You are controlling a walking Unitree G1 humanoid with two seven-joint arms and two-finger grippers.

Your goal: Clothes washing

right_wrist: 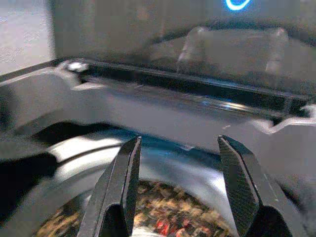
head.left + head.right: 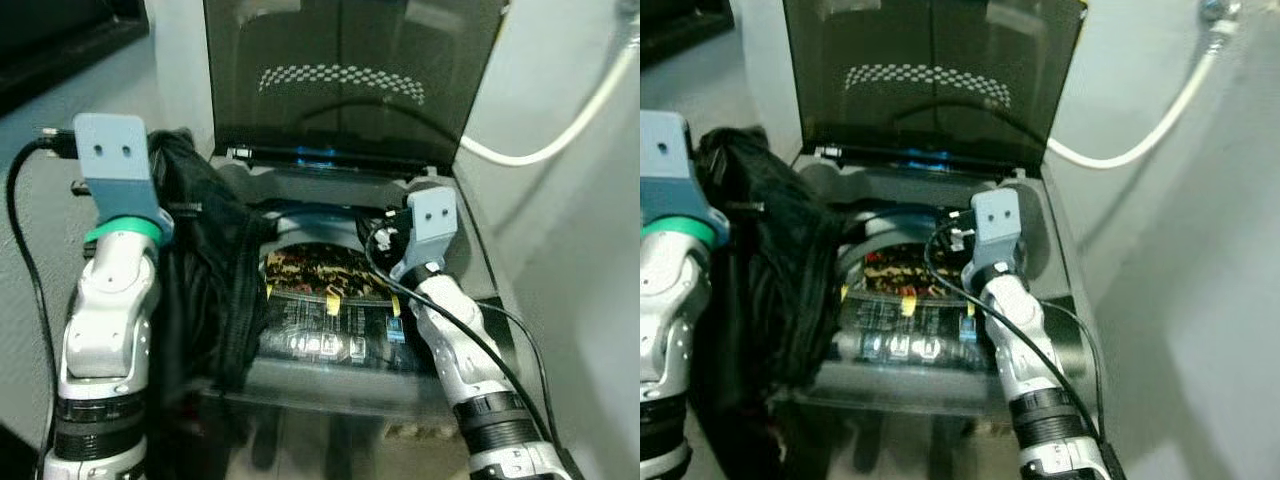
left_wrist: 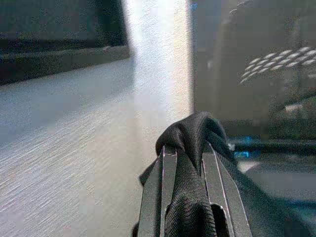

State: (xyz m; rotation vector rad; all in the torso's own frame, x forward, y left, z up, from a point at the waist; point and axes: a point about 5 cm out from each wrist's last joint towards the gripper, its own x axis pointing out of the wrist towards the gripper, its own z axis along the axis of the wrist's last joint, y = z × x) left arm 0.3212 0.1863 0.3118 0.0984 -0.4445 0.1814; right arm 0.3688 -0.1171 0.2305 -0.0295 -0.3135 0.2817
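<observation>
A top-loading washing machine stands before me with its dark lid raised. A patterned brown and red cloth lies in the drum. My left gripper is shut on a black garment that hangs over the machine's left edge. In the left wrist view the black fabric bulges between the fingers. My right gripper is open above the drum's right side, with nothing between its fingertips.
A white hose runs down the grey wall on the right. The machine's glossy front panel with labels lies under the right arm. Bare grey wall spreads to the left.
</observation>
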